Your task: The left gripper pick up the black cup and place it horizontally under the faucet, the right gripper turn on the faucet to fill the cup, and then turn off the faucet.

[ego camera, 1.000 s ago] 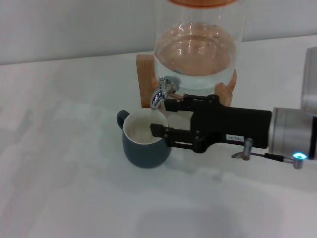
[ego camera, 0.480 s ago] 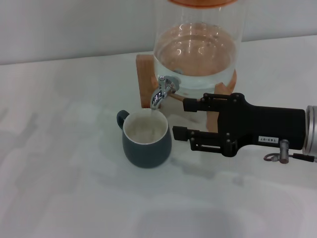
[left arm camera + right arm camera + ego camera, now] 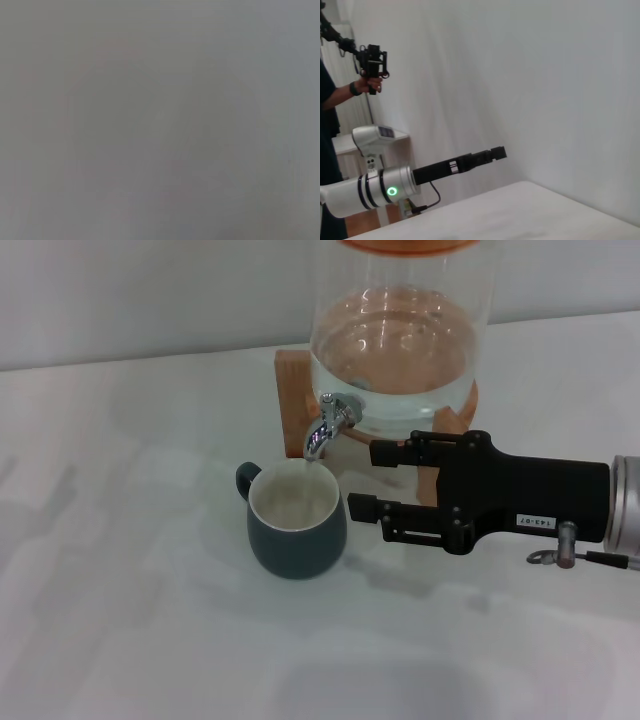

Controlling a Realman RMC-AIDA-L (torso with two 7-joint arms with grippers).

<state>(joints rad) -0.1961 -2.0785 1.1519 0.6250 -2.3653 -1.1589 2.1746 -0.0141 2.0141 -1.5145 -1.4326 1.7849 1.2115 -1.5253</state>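
- Your right gripper [image 3: 363, 480] bears a small white label, unreadable; fingers spread, empty, barely shifted since the previous frame.
- Dark teal cup [image 3: 295, 521] sits under the faucet [image 3: 327, 425].
- Left gripper [image 3: 497, 152]: open, empty.

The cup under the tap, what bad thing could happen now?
Water seems to be running from the faucet into the cup. The right gripper, open, sits beside the faucet, not on the lever, so the cup might overflow onto the table. Reaching back in, its lower finger could nudge the cup.
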